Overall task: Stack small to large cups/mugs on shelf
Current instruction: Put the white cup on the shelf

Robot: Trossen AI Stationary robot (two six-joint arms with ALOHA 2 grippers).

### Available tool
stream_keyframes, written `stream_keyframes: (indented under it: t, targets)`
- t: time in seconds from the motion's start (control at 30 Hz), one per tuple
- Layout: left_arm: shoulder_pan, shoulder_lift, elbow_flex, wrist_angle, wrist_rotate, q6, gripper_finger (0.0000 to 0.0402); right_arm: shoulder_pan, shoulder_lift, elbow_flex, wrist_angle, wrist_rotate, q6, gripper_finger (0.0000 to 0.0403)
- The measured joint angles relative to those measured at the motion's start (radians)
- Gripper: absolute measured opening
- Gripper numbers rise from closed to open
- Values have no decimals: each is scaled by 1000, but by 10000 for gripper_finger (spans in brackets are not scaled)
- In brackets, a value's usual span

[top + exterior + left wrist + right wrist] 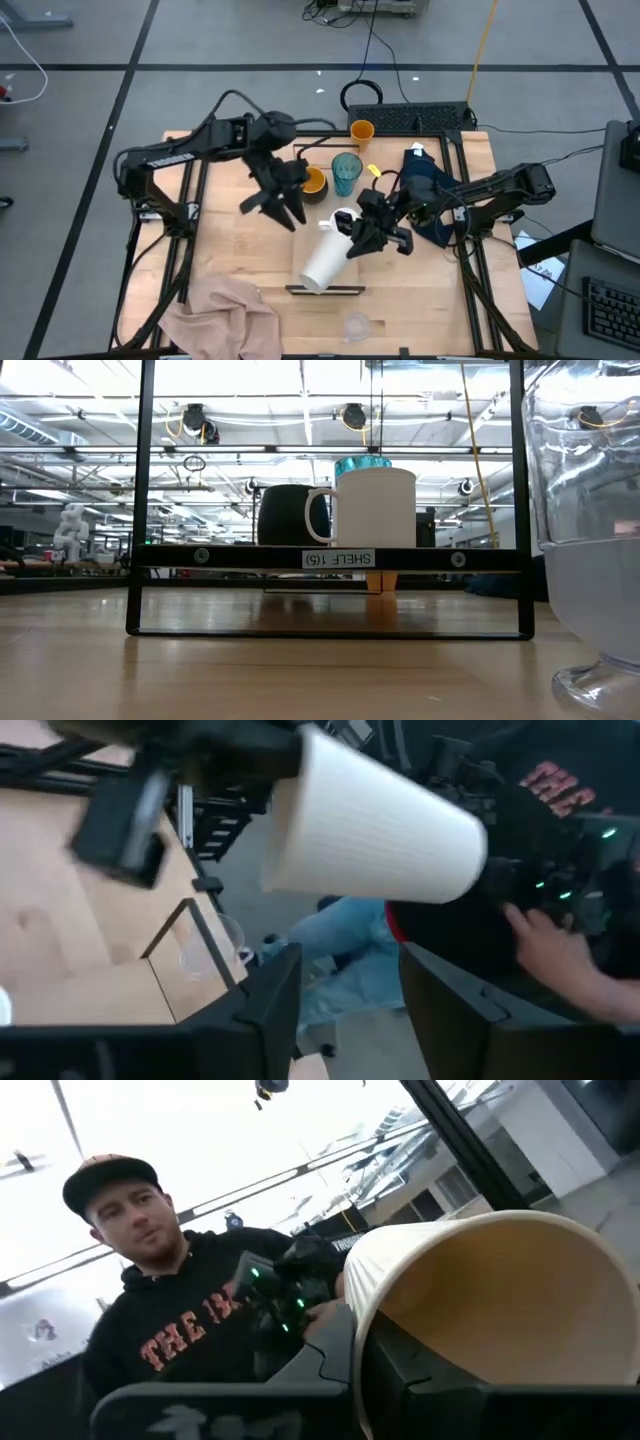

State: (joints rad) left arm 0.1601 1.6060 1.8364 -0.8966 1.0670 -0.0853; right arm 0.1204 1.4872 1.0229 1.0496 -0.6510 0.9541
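Note:
My right gripper (358, 238) is shut on the beige cup (325, 262), which is tipped on its side above the near end of the pale shelf (305, 235). The white handled mug (343, 220) stands on the shelf beside it. Farther back stand the dark mug with the orange inside (313, 181) and the teal tumbler (347, 172). The small orange cup (362, 130) is near the table's far edge, and the tiny clear glass (357, 325) near the front edge. My left gripper (275, 205) hovers open to the left of the shelf. My right gripper holds the beige cup by its rim (357, 1295), with one finger (330, 1355) outside the wall and the other inside the mouth. It comes at the cup from the table's right. The cup is lifted clear and lies nearly level, base (312, 285) toward the near edge.
A pink cloth (225, 315) lies at the near left corner and a dark blue cloth (425, 190) on the right side. A keyboard (410, 118) sits at the far edge. A person (170, 1320) stands on the near side of the table. The shelf's dark end rail (330, 558) crosses the low view.

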Motion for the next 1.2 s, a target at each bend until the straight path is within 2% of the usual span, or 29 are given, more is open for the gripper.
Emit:
stream_keyframes:
  t: [0.1, 0.17, 0.23, 0.37, 0.5, 0.63, 0.73, 0.87, 1.03, 1.2]
  targets:
    - [46, 23, -38, 39, 121, -2, 147, 7, 1, 0, 72, 0, 35, 0]
    - [65, 43, -74, 124, 233, -51, 131, 13, -1, 0, 127, 0, 57, 0]
    - [75, 49, -119, 198, 292, -117, 115, 18, -2, 1, 135, -2, 83, 0]
    - [75, 46, -207, 485, 348, -261, 86, 19, 16, 0, 88, -3, 61, 0]
    - [65, 48, -259, 807, 372, -474, 59, 4, 70, 0, 60, -9, 97, 0]
    - [53, 45, -301, 1021, 359, -607, 35, -2, 135, -1, 198, -6, 178, 0]
    - [49, 46, -311, 1030, 311, -627, 20, -1, 169, 10, 299, 2, 266, 0]
    - [14, 46, -311, 1050, 295, -622, 3, 21, 216, 80, 281, -29, 323, 0]
    - [-24, 46, -311, 1012, 278, -621, 15, 35, 273, 169, 263, -107, 381, 0]
    - [-44, 46, -311, 923, 213, -589, 20, 33, 281, 177, 259, -121, 396, 0]
